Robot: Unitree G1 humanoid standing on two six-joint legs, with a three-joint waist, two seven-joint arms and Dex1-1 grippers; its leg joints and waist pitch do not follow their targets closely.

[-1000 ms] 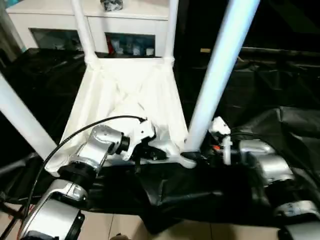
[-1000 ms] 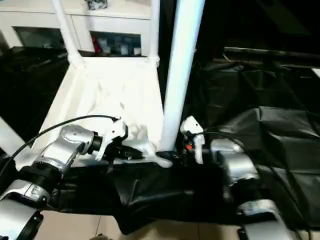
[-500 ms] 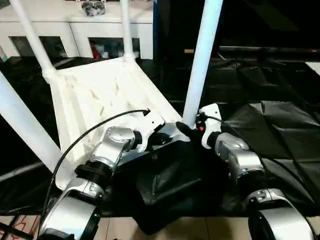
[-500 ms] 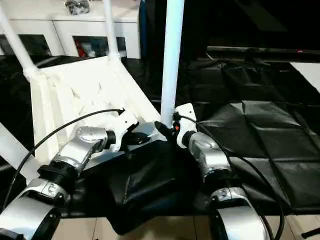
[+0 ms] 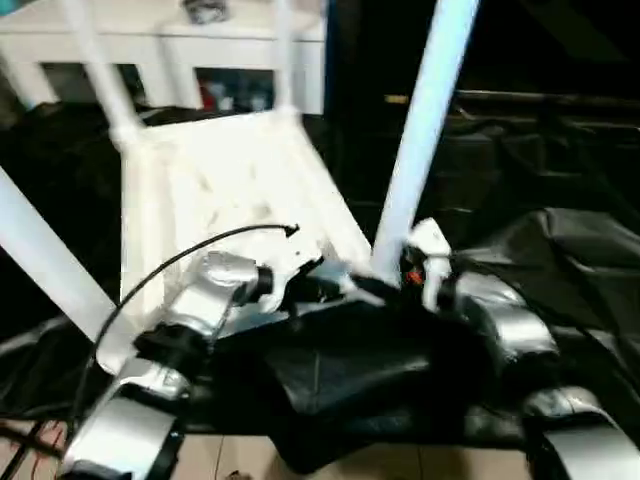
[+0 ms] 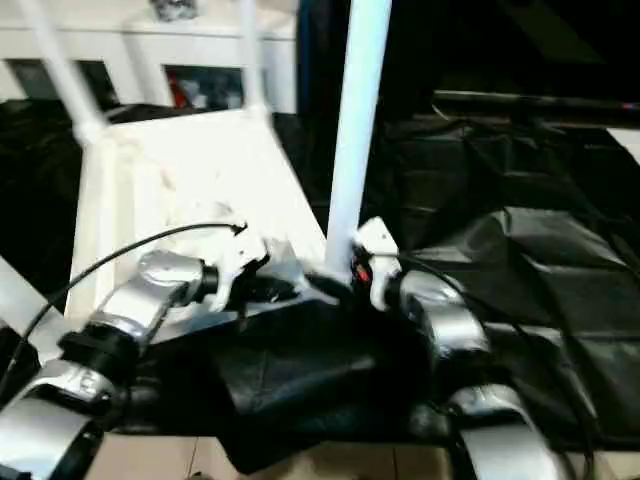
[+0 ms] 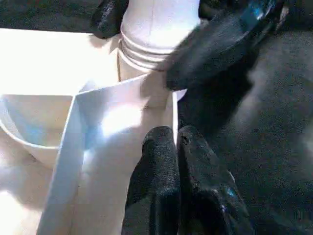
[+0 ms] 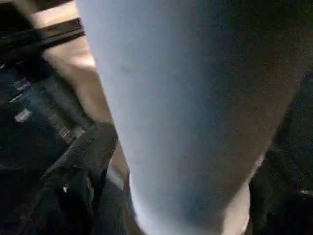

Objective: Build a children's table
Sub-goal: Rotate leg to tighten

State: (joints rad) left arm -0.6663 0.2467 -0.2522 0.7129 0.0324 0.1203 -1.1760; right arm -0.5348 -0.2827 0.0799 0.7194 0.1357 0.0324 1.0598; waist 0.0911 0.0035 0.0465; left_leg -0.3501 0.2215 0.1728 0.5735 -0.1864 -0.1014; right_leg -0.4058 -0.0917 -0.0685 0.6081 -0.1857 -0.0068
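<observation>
Tabletop [image 5: 215, 190] lies upside down on black sheeting [image 5: 560, 260], ribbed underside up, with legs standing out of its corner sockets. Take that tabletop as the landmark and sweep across. At its far left corner one leg [image 5: 95, 70] rises, another leg [image 5: 45, 250] slants off its near left corner, and a third leg [image 5: 281, 55] stands at the far right corner, in front of a white cabinet [image 5: 160, 40] behind the tabletop.

Left end effector [image 7: 177, 147] sits at the tabletop's near edge, its two black fingers [image 7: 159, 171] closed on its thin rim, one on each side, just beside the near right socket.

At that near right corner stands the fourth leg [image 5: 425, 120], its ringed base [image 7: 146, 46] seated in the socket. Right end effector [image 5: 385, 285] sits at the foot of this leg, a dark finger [image 8: 78, 161] on either side, but whether they clamp the tube or stand clear of it I cannot tell.

Risk from here, as I judge it: if the leg isn't fully home, letting go could leave it leaning or popping out, and a sideways nudge from either arm could skid the whole tabletop across the slick sheeting.
</observation>
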